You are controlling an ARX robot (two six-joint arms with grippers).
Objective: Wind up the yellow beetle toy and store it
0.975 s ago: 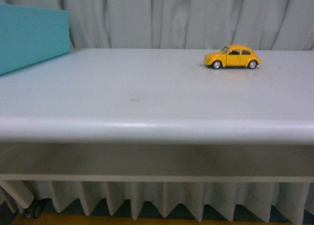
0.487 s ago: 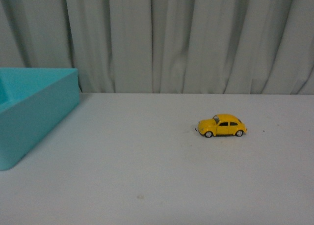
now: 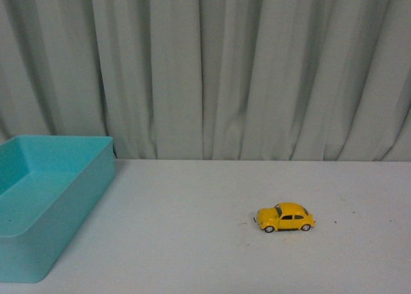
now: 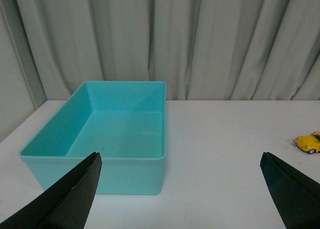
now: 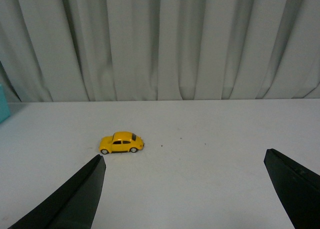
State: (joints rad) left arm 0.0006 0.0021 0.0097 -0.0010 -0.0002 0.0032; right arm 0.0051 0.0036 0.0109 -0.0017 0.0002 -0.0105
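Observation:
The yellow beetle toy [image 3: 285,217] stands on its wheels on the white table, right of the middle in the front view, nose pointing left. It also shows in the right wrist view [image 5: 121,143], ahead of my open right gripper [image 5: 182,181] and just beyond its left black finger [image 5: 75,199]. At the edge of the left wrist view only the car's front [image 4: 310,142] shows. My left gripper [image 4: 180,181] is open and holds nothing; it hangs over the table near the turquoise bin. Neither arm appears in the front view.
An empty turquoise bin [image 3: 70,207] sits at the table's left side; in the left wrist view this bin [image 4: 127,176] is close in front of the gripper. Pale pleated curtains [image 3: 212,69] hang behind the table's far edge.
The front camera's view has risen: the table's front edge and skirt dropped out of sight, the car sits lower in frame, and the bin's inside now shows. The car itself has not moved.

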